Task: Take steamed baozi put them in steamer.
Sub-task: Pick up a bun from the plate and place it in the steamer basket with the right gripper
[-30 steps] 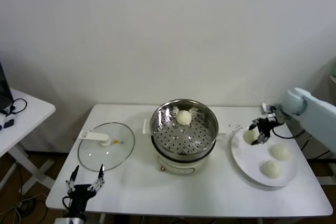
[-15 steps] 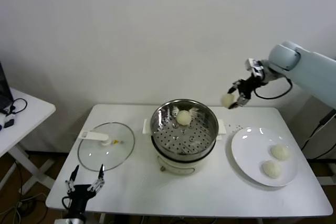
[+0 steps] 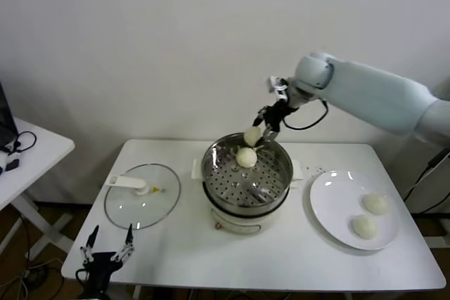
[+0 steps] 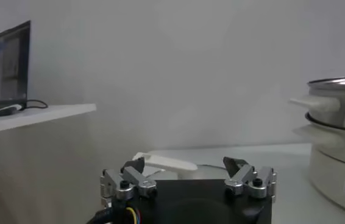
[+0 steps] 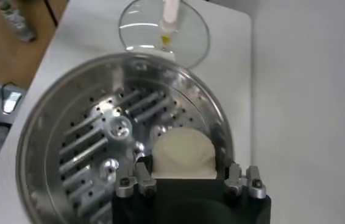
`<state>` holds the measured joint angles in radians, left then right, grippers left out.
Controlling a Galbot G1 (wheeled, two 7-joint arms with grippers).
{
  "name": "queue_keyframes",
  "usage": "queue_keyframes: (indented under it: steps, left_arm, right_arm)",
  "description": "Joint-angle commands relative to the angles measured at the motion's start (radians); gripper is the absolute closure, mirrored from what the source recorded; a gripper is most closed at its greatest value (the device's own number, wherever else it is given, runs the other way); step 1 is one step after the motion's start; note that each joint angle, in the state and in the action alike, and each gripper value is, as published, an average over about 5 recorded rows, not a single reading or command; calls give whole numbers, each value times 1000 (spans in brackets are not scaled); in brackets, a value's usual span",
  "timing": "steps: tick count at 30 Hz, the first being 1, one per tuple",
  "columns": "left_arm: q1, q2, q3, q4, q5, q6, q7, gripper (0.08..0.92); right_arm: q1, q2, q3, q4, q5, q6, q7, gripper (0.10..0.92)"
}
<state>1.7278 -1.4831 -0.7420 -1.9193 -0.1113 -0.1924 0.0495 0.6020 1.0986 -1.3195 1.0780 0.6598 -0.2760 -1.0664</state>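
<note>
My right gripper [image 3: 257, 131] is shut on one steamed baozi [image 3: 251, 135], a cream-white bun, and holds it just above the far rim of the steamer [image 3: 280, 182]. In the right wrist view that baozi [image 5: 183, 153] fills the gap between the fingers, over the steamer's perforated floor [image 5: 93, 164]. A second baozi [image 3: 246, 157] lies inside the steamer at its far side. Two more baozi [image 3: 375, 204] [image 3: 364, 226] rest on the white plate [image 3: 330, 205] to the right. My left gripper [image 3: 109, 241] hangs open at the table's near left corner, holding nothing.
The glass lid [image 3: 143, 196] with its white handle lies flat left of the steamer; it also shows as the lid [image 5: 163, 24] in the right wrist view. A side table [image 3: 28, 156] with cables stands at the far left. The steamer's white base [image 4: 343, 176] shows in the left wrist view.
My right arm lifted a baozi off the plate and carried it up and left to above the steamer's far rim. The left gripper moved slightly.
</note>
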Motion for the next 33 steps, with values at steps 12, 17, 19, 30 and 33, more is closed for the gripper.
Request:
queue_keyframes:
  steps: [12,17,19,30,33]
  left_arm:
    - [7,0,-2,14,1,-3,3,177]
    - [7,-1,0,16,1,-2,3,177]
    - [6,-1,0,17,1,-2,3,177]
    - [6,-1,2,25,1,-3,3,177]
    - [5,-1,1,27,1,-5,3,177]
  right_arm:
    - [-122,108,-13,18,-19,-23,22,363]
    - [-135,110,-12,7,-31,-22,23,359]
    - [-139,112,-11,1,-35,-22,23,359]
    - [-156,122,-4,-20,-55,-15,25,362]
    - [-159,124,1,-21,-56,-12,30,343]
